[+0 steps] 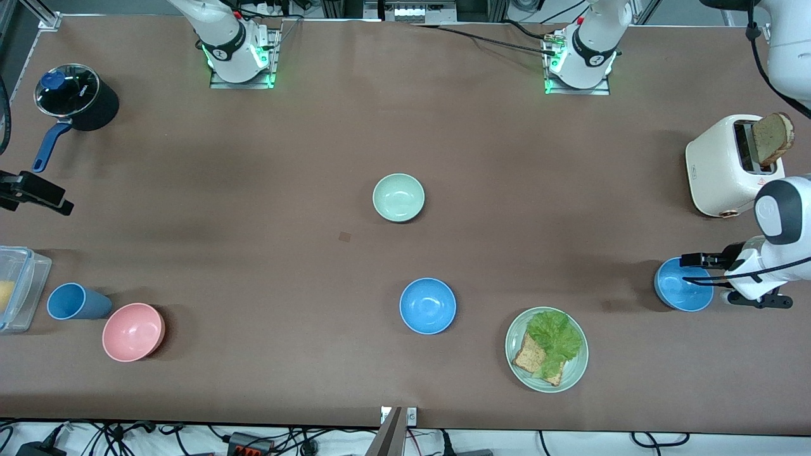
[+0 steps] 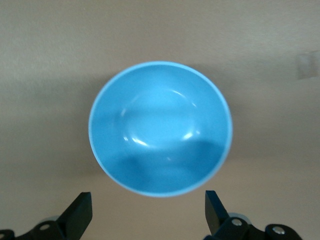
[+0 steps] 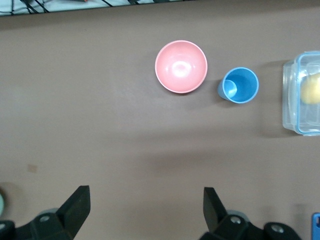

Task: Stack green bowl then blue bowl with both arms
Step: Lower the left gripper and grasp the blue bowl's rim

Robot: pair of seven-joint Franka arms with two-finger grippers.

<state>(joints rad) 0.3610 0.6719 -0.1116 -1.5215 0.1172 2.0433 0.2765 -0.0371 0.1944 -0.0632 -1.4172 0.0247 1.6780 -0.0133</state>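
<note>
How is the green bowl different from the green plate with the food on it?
The green bowl is deep and empty; the green plate is flat and carries lettuce and toast. The bowl is narrower than the plate. The bowl sits farther from the front camera, the plate nearer and more toward the left arm's end. Both are round and pale green.

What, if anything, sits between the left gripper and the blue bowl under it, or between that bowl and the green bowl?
Nothing visible. The left gripper hangs with jaws open over the small round sky-blue bowl at the left arm's end of the table. Bare brown tabletop runs from there to the small pale mint-green bowl.
</note>
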